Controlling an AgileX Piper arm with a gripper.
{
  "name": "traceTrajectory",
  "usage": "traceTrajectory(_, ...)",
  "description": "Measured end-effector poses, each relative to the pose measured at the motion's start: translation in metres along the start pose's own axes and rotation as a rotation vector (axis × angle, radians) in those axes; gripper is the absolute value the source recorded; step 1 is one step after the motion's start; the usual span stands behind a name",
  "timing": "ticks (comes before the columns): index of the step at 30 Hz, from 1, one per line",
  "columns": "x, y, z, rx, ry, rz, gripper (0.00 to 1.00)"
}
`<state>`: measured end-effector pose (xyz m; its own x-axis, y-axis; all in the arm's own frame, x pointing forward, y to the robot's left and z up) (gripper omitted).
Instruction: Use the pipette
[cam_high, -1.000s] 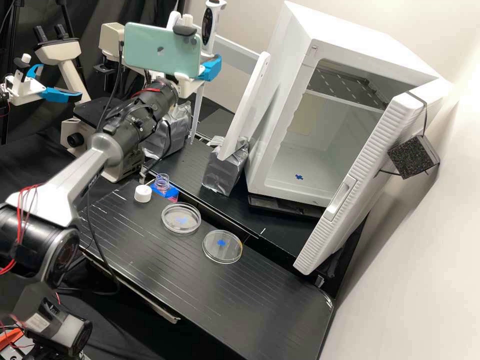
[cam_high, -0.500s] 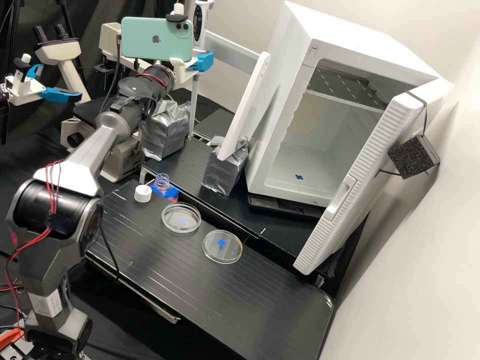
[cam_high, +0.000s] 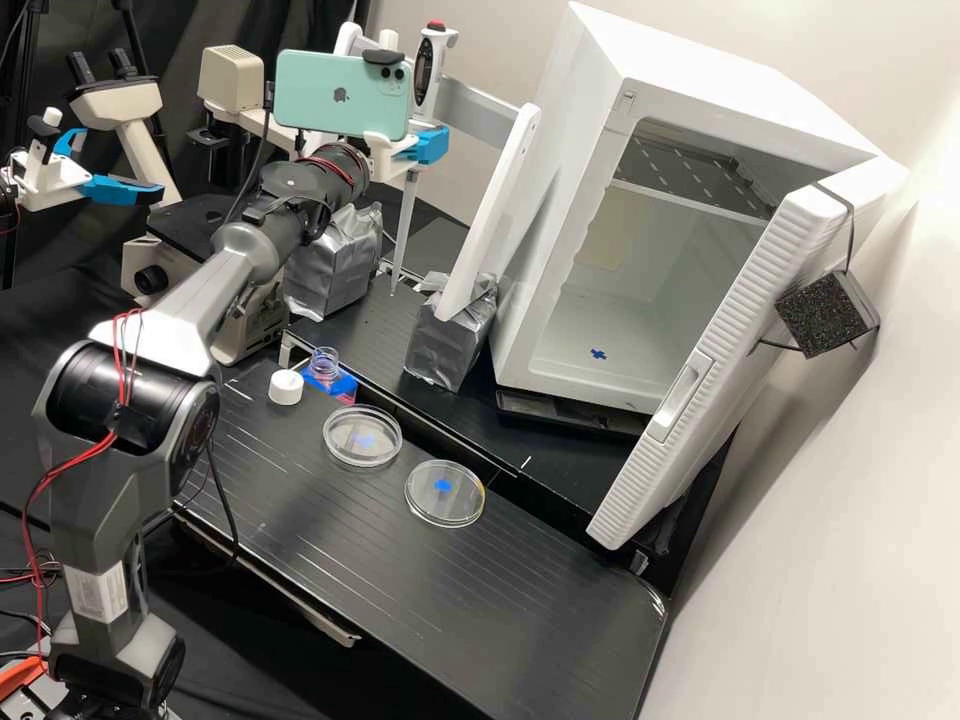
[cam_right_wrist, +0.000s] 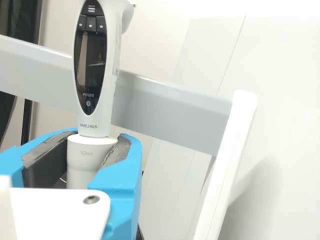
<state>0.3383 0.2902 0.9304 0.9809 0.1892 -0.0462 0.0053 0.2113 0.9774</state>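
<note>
Presently, the gripper (cam_high: 425, 148) has its two fingers closed around the pipette (cam_right_wrist: 95, 120), one on each side of its pale collar. The pipette is nearly upright, near the top middle of the high view, with its thin lower end downward. In the high view, this end appears between two foil blocks; whether it touches the bench (cam_high: 330, 560), I cannot tell. Nearer, the white cap (cam_high: 285, 387) is just beside the bottle (cam_high: 323, 368), and two dishes (cam_high: 362, 450) lie to their right, apart.
</note>
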Motion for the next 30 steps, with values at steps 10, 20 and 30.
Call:
traceTrajectory(10,0.003,-0.004,0.002,0.029,0.016,-0.022,0.00)
traceTrajectory(20,0.003,-0.017,0.004,0.025,0.007,-0.056,0.00)
traceTrajectory(30,0.004,-0.026,0.006,0.021,0.003,-0.084,0.00)
